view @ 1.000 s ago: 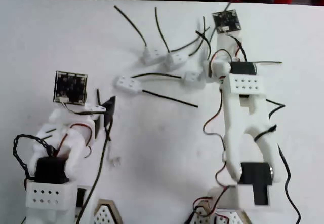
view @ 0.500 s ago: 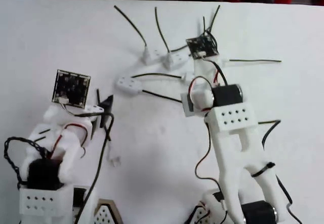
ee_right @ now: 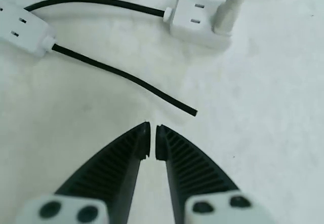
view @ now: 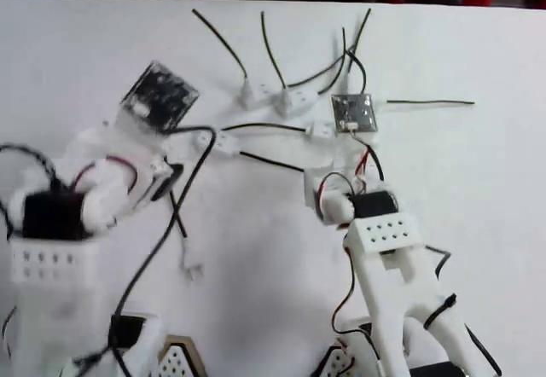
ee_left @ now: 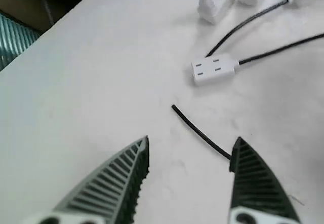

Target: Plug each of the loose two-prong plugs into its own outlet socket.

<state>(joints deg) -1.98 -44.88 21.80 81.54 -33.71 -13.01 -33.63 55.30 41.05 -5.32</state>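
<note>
Fingers of the left claw (ee_left: 192,143) stand wide apart, low over the white bench (ee_left: 76,72). Nothing is held between them; only a loose black cable end (ee_left: 195,126) lies flat on the surface there. Just beyond this end rests a white four-slot socket (ee_left: 215,69), with its own cable going away to the side, and more sockets lie farther behind it.

The right claw (ee_right: 153,133) has its fingers brought together, with only a thin slit left, and it grips nothing. It points at the free end of another black cable (ee_right: 121,77), which runs from a socket at the edge (ee_right: 20,29). Near this, a second socket (ee_right: 195,16) has a pale plug body (ee_right: 228,8) touching one of its ends.

In the high view one small loose plug (view: 192,268) lies alone on the bench between the two arms. It is nearer the left one and well apart from the sockets.
</note>
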